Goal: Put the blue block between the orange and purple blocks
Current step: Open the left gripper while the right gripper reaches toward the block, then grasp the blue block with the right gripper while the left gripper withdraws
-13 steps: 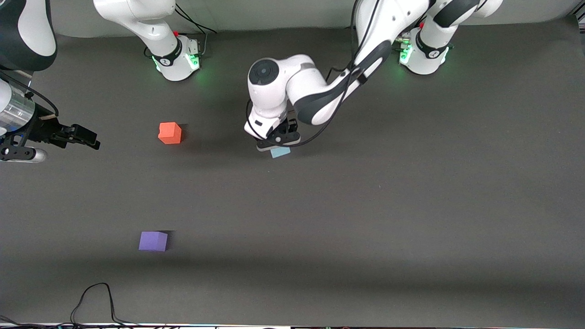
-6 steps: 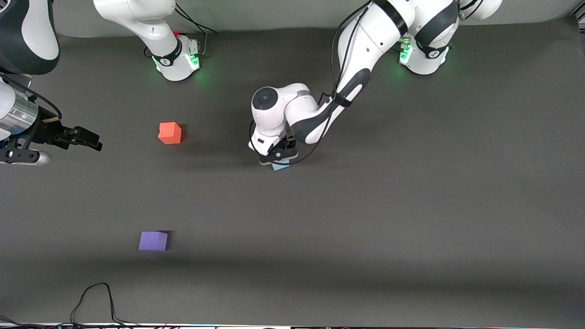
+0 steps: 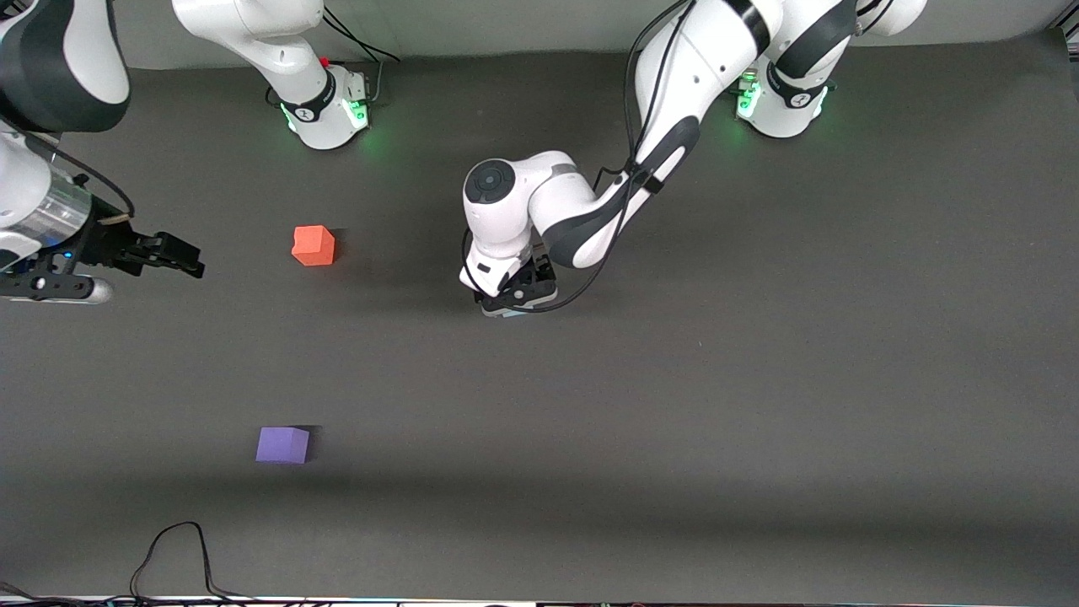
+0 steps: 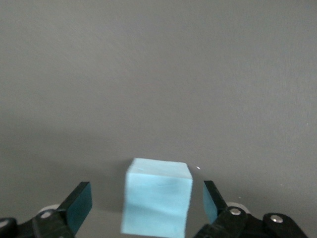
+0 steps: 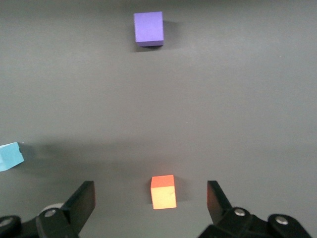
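1. Counted on the table (image 3: 759, 379): three blocks, namely one blue block (image 3: 506, 314), one orange block (image 3: 314, 245) and one purple block (image 3: 282, 444). Also two arms, two grippers, and one black cable (image 3: 181, 548) at the 6 o'clock edge of the front view.
2. Blue block: resting on the table near its middle, between 3 and 4 o'clock from the orange block and at about 2 o'clock from the purple one. Not in the gap between those two. Purple block at 6 o'clock from the orange, well apart from it.
3. Left gripper (image 3: 510, 302): low over the blue block, released, with one teal pad (image 4: 79, 206) on either side of the block and a clear gap at each.
4. Right gripper (image 3: 181, 255): up in the air over the right arm's end of the table, at about 9 o'clock from the orange block. Spread wide, holding nothing, moving in toward the blocks.
5. Front view only: both arm bases with green lights, the cable, and all three blocks laid out together. Blue block almost hidden there under the left gripper, only a sliver showing.
6. Left wrist view only: the blue block (image 4: 157, 198) in full, sitting squarely on the table, free of both pads. No other block in that view.
7. Right wrist view only: the orange block (image 5: 163, 192) down on the table, seen between the spread fingers, the purple block (image 5: 148, 28) farther off, and a corner of the blue block (image 5: 10, 156) at the edge.
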Robot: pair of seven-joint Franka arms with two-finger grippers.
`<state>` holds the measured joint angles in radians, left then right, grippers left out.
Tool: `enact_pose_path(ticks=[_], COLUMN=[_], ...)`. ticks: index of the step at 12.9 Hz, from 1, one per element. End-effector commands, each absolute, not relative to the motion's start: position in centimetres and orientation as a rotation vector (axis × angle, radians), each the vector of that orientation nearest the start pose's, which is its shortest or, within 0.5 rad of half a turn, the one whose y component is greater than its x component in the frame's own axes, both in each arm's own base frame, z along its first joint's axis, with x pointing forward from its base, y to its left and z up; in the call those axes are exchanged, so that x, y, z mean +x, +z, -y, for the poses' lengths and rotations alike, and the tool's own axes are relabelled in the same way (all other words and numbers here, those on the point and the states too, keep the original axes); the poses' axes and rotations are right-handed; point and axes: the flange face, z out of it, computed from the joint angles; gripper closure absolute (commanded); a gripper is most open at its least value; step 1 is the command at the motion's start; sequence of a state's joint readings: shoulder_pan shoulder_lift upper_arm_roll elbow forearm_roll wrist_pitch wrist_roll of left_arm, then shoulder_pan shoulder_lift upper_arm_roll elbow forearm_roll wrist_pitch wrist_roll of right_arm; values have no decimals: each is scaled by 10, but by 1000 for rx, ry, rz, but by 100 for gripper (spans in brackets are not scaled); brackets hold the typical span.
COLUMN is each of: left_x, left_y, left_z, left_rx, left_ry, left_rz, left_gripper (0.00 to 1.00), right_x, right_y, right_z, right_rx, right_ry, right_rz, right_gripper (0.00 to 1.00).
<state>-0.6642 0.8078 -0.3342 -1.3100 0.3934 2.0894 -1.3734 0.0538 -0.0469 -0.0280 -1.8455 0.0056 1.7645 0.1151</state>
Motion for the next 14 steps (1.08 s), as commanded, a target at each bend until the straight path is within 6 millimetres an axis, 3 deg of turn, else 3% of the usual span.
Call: enact_pose_path(ticks=[1,3,5,8,10,12,14], left_x=[497,517,546,567,567,573,574], left_y=[361,415,461,507,520,533,547], left_z=[536,485,419,324,262,185,123], left_rx=[-3072,-3055,-3052,-3026,-3006,-3027,-3025], left_ry=[-172,-81,-25,38,60,93,91], left_rz=[440,353,349,249,117,82,31], left_gripper=[0,0,0,0,0,0,0], right_x=[542,537,528,531,521,518,509], right_y=[541,537,532,508,471,409,343], right_z=[-64,-127,-216,-324,-381,-419,-445], right_rx=[-3128,-3125,-3119,-3047,-3062,-3101,-3147], right_ry=[63,70,75,112,17,-33,-58], right_rz=[-211,-193,-196,-227,-209,-174,-118], right_gripper=[0,0,0,0,0,0,0])
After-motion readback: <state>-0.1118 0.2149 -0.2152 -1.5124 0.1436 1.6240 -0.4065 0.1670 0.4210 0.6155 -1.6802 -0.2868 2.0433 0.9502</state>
